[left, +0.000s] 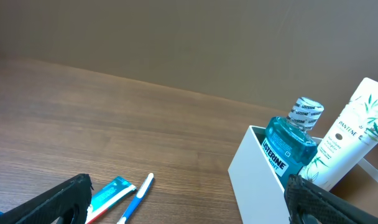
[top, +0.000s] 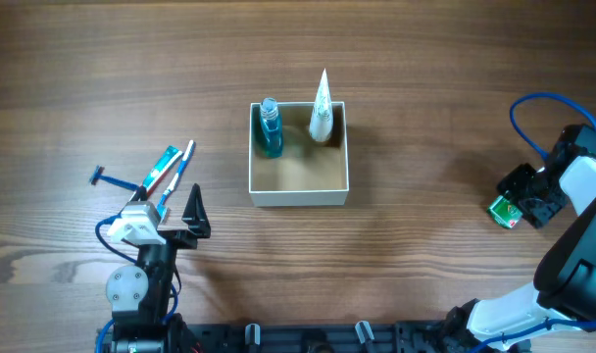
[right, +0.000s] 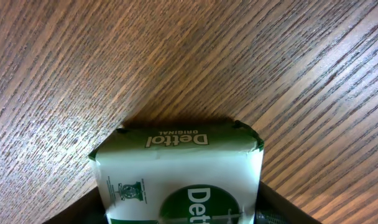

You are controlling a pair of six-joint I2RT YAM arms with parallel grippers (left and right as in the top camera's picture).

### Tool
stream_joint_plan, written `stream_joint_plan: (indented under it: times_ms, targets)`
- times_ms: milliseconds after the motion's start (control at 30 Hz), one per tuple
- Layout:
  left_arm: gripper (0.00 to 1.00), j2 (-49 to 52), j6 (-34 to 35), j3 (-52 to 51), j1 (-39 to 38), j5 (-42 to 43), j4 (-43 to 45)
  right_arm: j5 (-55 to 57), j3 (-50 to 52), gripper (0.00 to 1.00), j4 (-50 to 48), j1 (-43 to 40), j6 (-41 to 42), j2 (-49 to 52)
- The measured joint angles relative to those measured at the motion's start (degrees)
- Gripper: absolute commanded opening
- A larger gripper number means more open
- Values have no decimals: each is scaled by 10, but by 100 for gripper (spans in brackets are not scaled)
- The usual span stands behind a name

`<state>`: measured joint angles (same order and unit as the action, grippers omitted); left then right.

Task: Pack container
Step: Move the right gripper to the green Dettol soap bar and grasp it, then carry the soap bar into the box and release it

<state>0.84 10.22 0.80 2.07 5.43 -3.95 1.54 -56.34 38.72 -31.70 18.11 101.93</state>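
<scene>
The container [top: 298,196] is a square white box with a tan inside, at the table's middle. In it stand a blue Listerine bottle [top: 270,129] at the far left corner and a white Pantene tube [top: 322,110] leaning at the far right. My right gripper [top: 521,199] is at the far right, closing on a green and white Dettol soap bar [top: 504,212]. The soap [right: 183,168] fills the right wrist view between the fingers [right: 176,214]. My left gripper [top: 173,218] is open and empty, near the front left. It faces the far side of the table, left of the container.
A toothpaste tube [top: 161,169], a blue and white toothbrush [top: 177,175] and a blue razor [top: 112,179] lie left of the container, just beyond my left gripper. The toothpaste [left: 111,194] and toothbrush [left: 136,196] show between the left jaws [left: 189,211].
</scene>
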Motion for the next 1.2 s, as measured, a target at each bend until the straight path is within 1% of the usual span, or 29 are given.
stream_joint_plan:
  times_ms: [33,100,167,233,300,333,367,400,467,533,567,600,700,800,933,1000,1100,1200]
  targets:
    - [100,0,0,0,0,0,0,0,0,56,0,0,2,0]
    - [100,0,0,0,0,0,0,0,0,50,0,0,5,0]
    - [100,0,0,0,0,0,0,0,0,41,-1,0,9,0]
    - [100,0,0,0,0,0,0,-2,0,40,-2,0,12,-1]
    - [100,0,0,0,0,0,0,-2,0,33,-2,0,15,-1]
    - [100,0,0,0,0,0,0,-2,0,25,-2,0,16,-1]
    - [100,0,0,0,0,0,0,-3,0,14,-2,0,17,0]
    - [100,0,0,0,0,0,0,-5,0,9,-1,0,17,0]
    - [100,0,0,0,0,0,0,-21,-6,8,12,-2,18,0]
    - [100,0,0,0,0,0,0,-54,-18,8,47,-2,19,2]
    - [100,0,0,0,0,0,0,-65,-28,4,66,-2,20,2]
    - [100,0,0,0,0,0,0,-75,-43,4,84,-2,20,2]
    - [100,0,0,0,0,0,0,-109,-120,4,132,-1,16,0]
    - [100,0,0,0,0,0,0,-127,-200,4,181,19,-9,-17]
    - [100,0,0,0,0,0,0,-140,-273,4,208,109,-78,-81]
    - [100,0,0,0,0,0,0,-145,-292,4,213,181,-135,-113]
    - [100,0,0,0,0,0,0,-153,-298,4,215,316,-229,-153]
    - [100,0,0,0,0,0,0,-140,-298,4,217,436,-305,-176]
